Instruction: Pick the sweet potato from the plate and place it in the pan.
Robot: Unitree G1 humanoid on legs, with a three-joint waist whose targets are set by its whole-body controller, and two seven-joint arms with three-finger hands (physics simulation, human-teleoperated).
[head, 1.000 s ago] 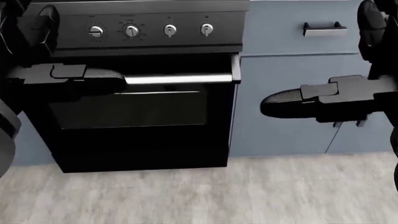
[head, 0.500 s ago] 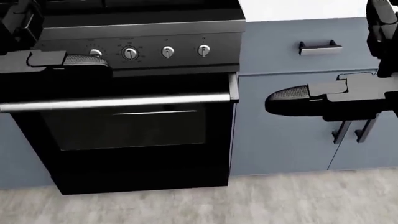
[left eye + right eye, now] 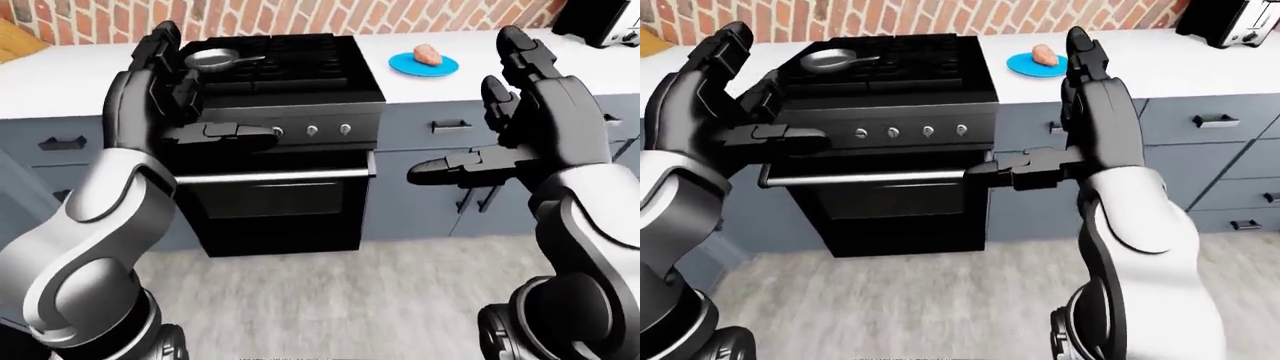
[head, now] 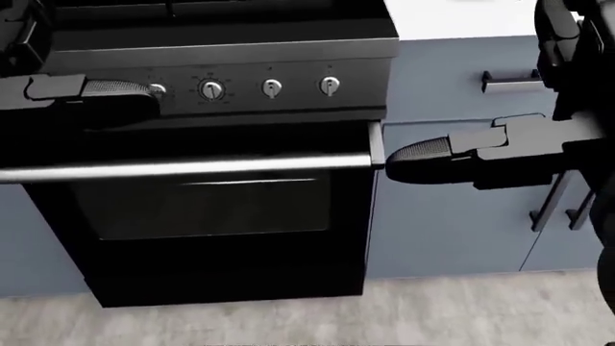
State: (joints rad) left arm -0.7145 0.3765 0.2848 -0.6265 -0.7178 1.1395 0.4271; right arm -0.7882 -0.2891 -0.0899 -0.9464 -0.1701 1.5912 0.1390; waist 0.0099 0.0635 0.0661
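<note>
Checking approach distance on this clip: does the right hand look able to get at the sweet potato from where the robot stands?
Probably not yet. The right hand is open and raised short of the counter, while the sweet potato lies on the blue plate farther up. Nothing blocks it.

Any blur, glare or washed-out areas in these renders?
Left-eye view: the grey floor smears softly at the bottom; the pink sweet potato on the blue plate is sharp. Head view: the black oven swallows detail, its steel handle bar catches a highlight. Right-eye view: the white counter is nearly blown out.
</note>
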